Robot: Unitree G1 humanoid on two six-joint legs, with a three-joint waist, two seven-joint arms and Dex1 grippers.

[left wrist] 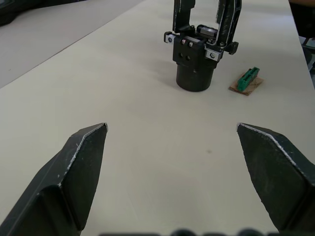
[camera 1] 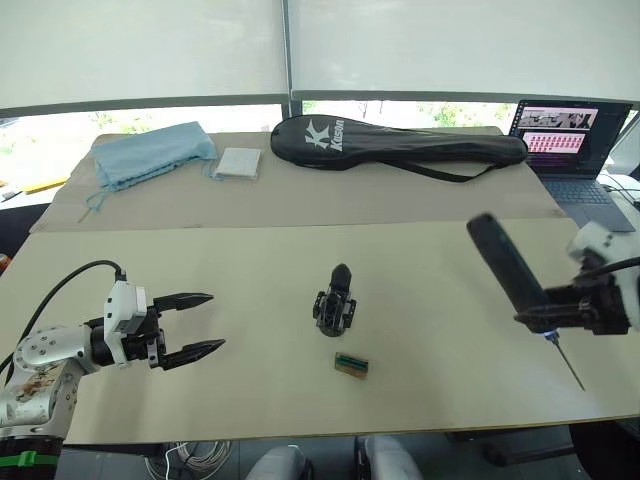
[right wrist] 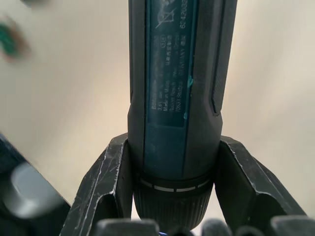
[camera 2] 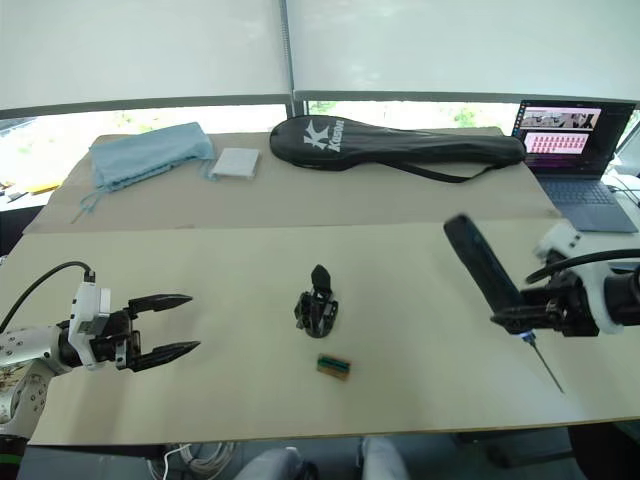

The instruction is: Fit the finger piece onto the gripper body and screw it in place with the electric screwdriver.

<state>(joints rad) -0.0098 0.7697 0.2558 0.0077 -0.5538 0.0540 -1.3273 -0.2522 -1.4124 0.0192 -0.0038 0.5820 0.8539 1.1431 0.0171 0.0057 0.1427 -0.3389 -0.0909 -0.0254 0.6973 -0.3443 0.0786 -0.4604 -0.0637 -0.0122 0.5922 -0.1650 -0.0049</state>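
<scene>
Gripper body (camera 1: 334, 302) mid-table, well apart from edges

A racket bag (camera 1: 400, 145), blue cloth (camera 1: 150, 153) and laptop (camera 1: 570, 145) line the table's (camera 1: 260, 260) far side.

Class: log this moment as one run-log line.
left gripper: open, empty | right gripper: shut on electric screwdriver, bit down | gripper body: mid-table, untouched

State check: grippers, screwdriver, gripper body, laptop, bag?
left gripper: open, empty, above table
right gripper: shut on electric screwdriver
electric screwdriver: lifted, tilted, bit down
gripper body: on table, untouched
laptop: open, screen on
racket bag: closed, lying flat
</scene>
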